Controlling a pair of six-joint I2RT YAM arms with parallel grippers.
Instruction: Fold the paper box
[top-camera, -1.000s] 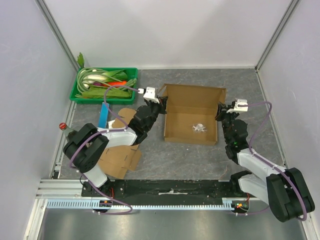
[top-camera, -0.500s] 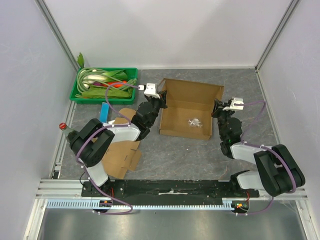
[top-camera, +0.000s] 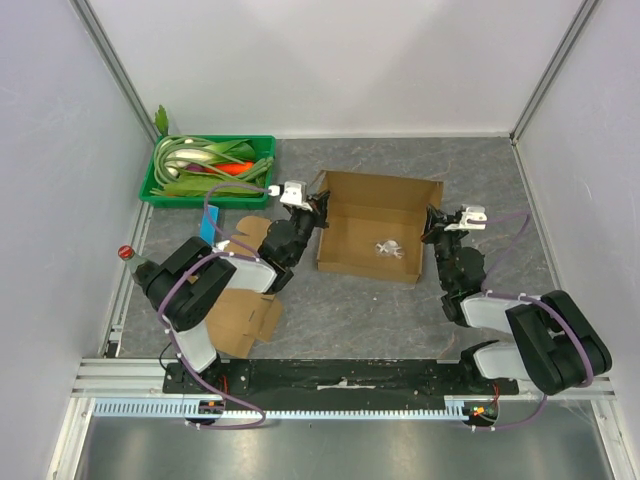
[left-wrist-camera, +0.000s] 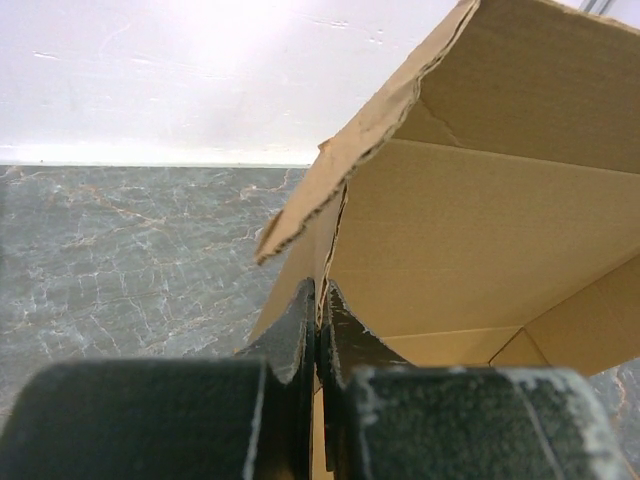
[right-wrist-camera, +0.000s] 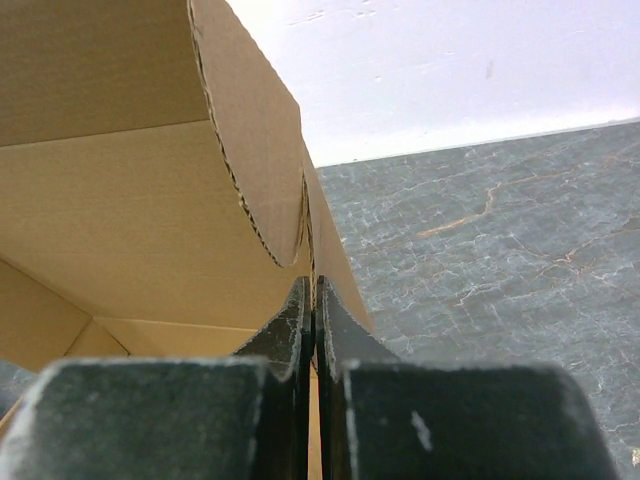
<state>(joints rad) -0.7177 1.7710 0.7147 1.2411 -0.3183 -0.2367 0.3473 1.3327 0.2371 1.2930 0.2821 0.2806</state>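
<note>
The brown cardboard paper box (top-camera: 375, 226) stands open in the middle of the table, a small white scrap (top-camera: 388, 248) on its floor. My left gripper (top-camera: 316, 207) is shut on the box's left side wall (left-wrist-camera: 300, 255); its fingers pinch the cardboard edge in the left wrist view (left-wrist-camera: 318, 310). My right gripper (top-camera: 432, 222) is shut on the box's right side wall (right-wrist-camera: 320, 240), the wall squeezed between its fingers (right-wrist-camera: 312, 305). Both walls stand upright. The back flap rises behind the box.
A green tray (top-camera: 160, 188) of vegetables stands at the back left. A blue object (top-camera: 206, 228) and flat cardboard pieces (top-camera: 242, 318) lie under my left arm. A red-capped item (top-camera: 125, 252) sits at the left edge. Grey table lies behind and right of the box.
Both grippers have kept their hold and moved slightly left and nearer. The box has shifted slightly left and near, and its side walls have stayed upright.
</note>
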